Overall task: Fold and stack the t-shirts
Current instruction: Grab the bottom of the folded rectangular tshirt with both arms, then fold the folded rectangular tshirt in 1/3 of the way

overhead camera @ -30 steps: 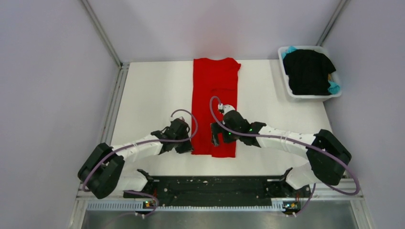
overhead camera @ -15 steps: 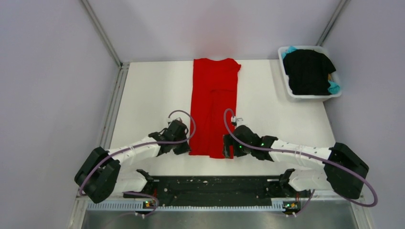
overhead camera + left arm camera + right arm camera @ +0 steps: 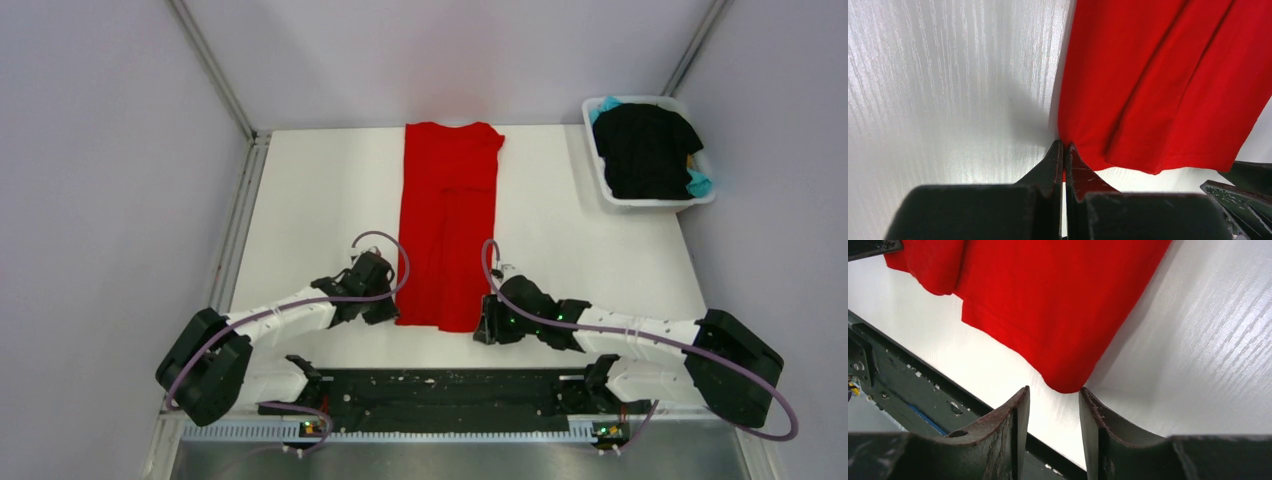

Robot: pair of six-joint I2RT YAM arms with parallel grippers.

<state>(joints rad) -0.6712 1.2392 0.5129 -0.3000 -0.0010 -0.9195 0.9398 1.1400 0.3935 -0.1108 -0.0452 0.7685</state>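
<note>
The red t-shirt (image 3: 450, 200) lies on the white table as a long strip folded lengthwise, collar end far, hem near. My left gripper (image 3: 393, 313) is at the hem's near left corner, shut on a pinch of the red t-shirt (image 3: 1158, 75); a red sliver shows between my left gripper's (image 3: 1064, 146) tips. My right gripper (image 3: 484, 328) is at the near right corner, open. In the right wrist view that corner of the red t-shirt (image 3: 1058, 300) sits just ahead of my right gripper (image 3: 1053, 392), close to one finger and not clamped.
A white tub (image 3: 655, 203) at the back right holds a black t-shirt (image 3: 645, 150) with teal cloth (image 3: 700, 183) poking out beside it. The black base rail (image 3: 440, 390) runs along the table's near edge, just on the near side of the right gripper.
My right gripper came off the shirt's middle, moved toward me to the near right corner, and its jaws have narrowed. The left gripper has stayed shut at the near left corner.
</note>
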